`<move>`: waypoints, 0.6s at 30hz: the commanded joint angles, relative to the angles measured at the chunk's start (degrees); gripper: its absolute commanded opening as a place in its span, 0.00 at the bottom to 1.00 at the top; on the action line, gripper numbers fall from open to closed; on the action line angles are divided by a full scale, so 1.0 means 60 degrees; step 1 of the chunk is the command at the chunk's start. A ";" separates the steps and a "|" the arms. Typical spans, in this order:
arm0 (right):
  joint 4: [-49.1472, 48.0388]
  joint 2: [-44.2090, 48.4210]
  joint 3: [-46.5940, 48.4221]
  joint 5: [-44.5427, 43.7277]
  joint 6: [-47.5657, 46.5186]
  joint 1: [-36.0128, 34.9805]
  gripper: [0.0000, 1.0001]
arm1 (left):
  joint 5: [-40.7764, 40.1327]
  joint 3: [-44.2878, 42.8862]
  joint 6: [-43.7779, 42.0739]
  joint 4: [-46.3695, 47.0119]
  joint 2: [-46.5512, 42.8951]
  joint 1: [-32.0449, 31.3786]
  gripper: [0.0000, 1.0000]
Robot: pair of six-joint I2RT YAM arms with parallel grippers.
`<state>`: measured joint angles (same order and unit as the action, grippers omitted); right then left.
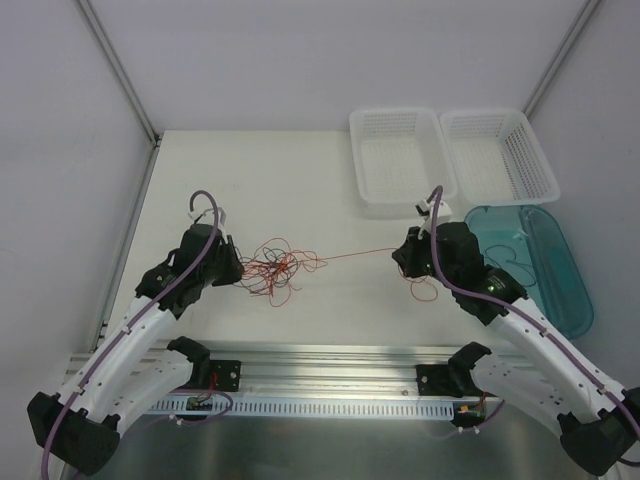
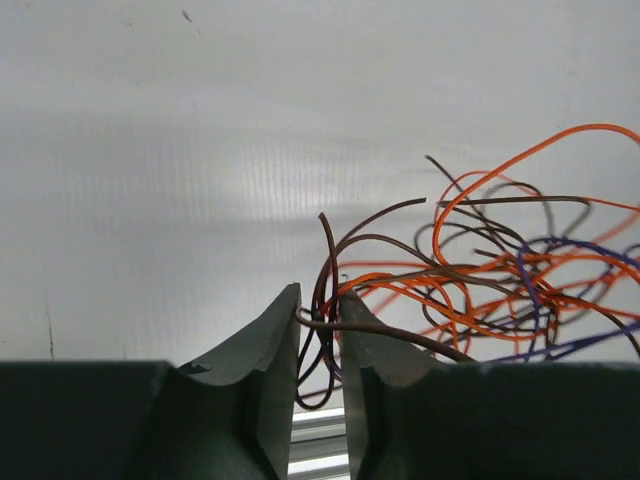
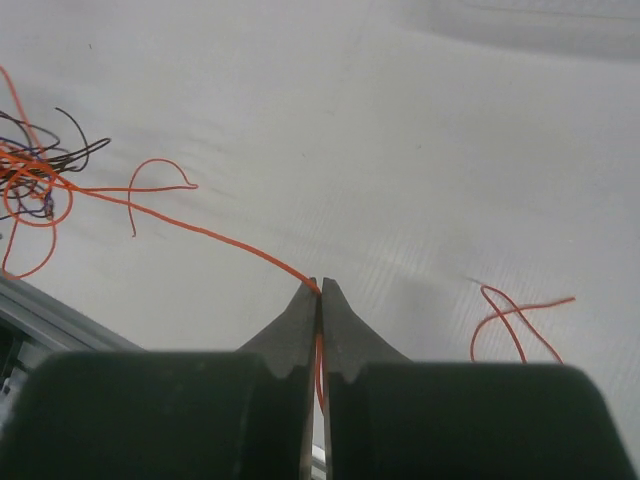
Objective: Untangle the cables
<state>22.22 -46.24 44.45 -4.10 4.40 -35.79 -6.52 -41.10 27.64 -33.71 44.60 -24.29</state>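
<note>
The cables [image 1: 275, 268] lie as a tangle of thin red-orange and dark brown strands on the white table, left of centre. My left gripper [image 1: 238, 268] sits at the tangle's left edge. In the left wrist view its jaws [image 2: 320, 305] stand a narrow gap apart, with dark brown strands [image 2: 330, 270] running loosely through the gap. One red-orange strand [image 1: 350, 253] stretches taut from the tangle to my right gripper [image 1: 400, 255]. The right wrist view shows that gripper [image 3: 320, 288] shut on this strand [image 3: 200, 232]. The strand's free end curls on the table [image 3: 510, 315].
Two white mesh baskets [image 1: 400, 160] [image 1: 500, 155] stand at the back right. A teal tray [image 1: 545, 265] lies just beyond the right arm. The aluminium rail [image 1: 320, 360] runs along the near table edge.
</note>
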 commanded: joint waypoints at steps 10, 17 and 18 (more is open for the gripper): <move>0.0134 -0.3644 0.0238 0.1489 0.0175 -0.0991 0.31 | 0.1496 0.0287 0.0110 0.0023 -0.0388 0.0123 0.75; 0.0809 -0.4057 0.1220 0.0390 -0.0558 -0.2530 0.61 | 0.2391 0.0713 0.0841 0.0974 0.0226 -0.0271 0.90; 0.0765 -0.3955 0.1278 0.0448 -0.0587 -0.2516 0.63 | 0.2217 0.0698 0.0901 0.1179 0.0358 -0.0678 0.90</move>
<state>26.20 -71.61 47.70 1.28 3.14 -50.30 4.56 -37.36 30.50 -31.31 44.69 -25.12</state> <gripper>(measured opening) 0.616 0.901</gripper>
